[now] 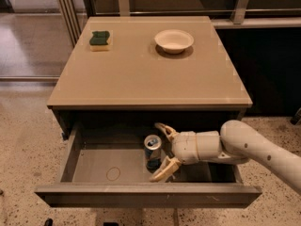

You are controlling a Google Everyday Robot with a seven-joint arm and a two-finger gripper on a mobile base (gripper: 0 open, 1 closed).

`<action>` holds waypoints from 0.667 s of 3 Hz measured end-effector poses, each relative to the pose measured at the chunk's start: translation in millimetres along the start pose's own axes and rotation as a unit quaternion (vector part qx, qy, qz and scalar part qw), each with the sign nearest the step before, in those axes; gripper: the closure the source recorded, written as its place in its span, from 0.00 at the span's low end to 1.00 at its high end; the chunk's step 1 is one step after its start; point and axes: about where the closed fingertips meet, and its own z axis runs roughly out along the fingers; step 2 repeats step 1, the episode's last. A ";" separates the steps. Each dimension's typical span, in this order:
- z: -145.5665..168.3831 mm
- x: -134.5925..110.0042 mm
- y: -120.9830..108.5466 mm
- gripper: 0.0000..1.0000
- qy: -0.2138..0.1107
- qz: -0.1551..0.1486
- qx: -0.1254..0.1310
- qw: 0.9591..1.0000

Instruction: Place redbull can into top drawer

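The redbull can (pixel 152 149) stands upright on the floor of the open top drawer (pixel 141 196), near the middle, its silver top showing. My gripper (pixel 162 150) reaches in from the right, just right of the can. Its fingers (pixel 164 169) are spread wide and stand apart from the can, one behind it and one in front. A faint ring mark (pixel 113 173) shows on the drawer floor left of the can.
On the table top (pixel 141 74) a green-and-yellow sponge (pixel 100 39) lies at the back left and a beige bowl (pixel 174 40) at the back right. A railing and dark cabinet stand behind and right. Speckled floor surrounds the table.
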 end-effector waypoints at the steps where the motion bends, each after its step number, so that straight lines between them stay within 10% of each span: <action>1: 0.0 0.0 0.0 0.00 0.000 0.000 0.000 1.000; 2: 0.0 0.0 0.0 0.00 0.000 0.000 0.000 1.000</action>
